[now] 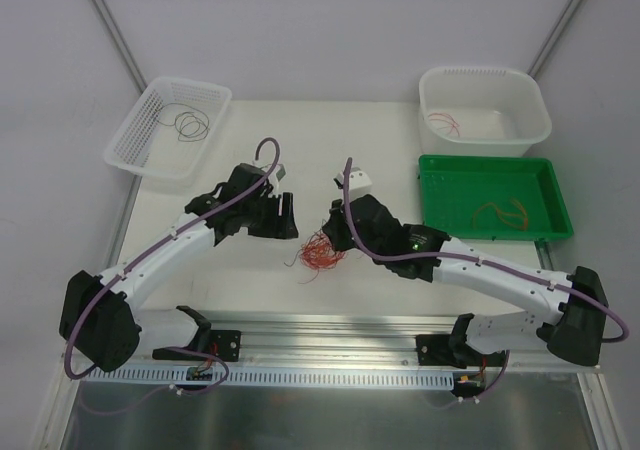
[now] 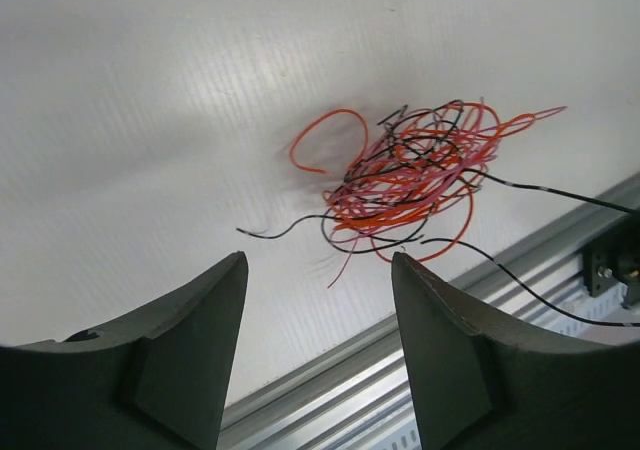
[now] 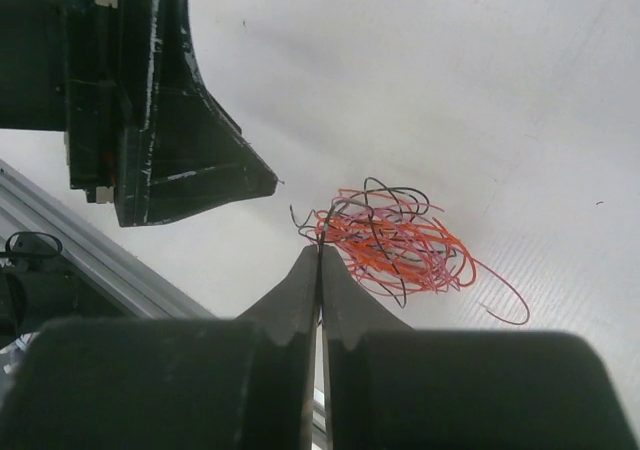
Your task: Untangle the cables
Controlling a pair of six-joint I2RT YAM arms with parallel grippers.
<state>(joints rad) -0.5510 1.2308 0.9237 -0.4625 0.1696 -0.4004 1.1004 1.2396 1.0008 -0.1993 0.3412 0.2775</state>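
The cables (image 1: 320, 253) are a tangled bundle of thin red, orange, pink and black wires lying on the white table between the two arms. The bundle shows in the left wrist view (image 2: 415, 170) and in the right wrist view (image 3: 390, 245). My right gripper (image 3: 320, 248) is shut, its tips pinching a dark wire at the right edge of the bundle; it also shows in the top view (image 1: 338, 232). My left gripper (image 2: 318, 260) is open and empty, just left of the bundle (image 1: 285, 215), with its finger (image 3: 190, 160) showing in the right wrist view.
A white basket (image 1: 135, 140) at the back left holds dark wire loops (image 1: 188, 122). A white tub (image 1: 500, 130) at the back right holds a red wire (image 1: 445, 123). A green tray (image 1: 440, 185) holds orange wires (image 1: 505, 213). An aluminium rail (image 1: 330, 335) runs along the near edge.
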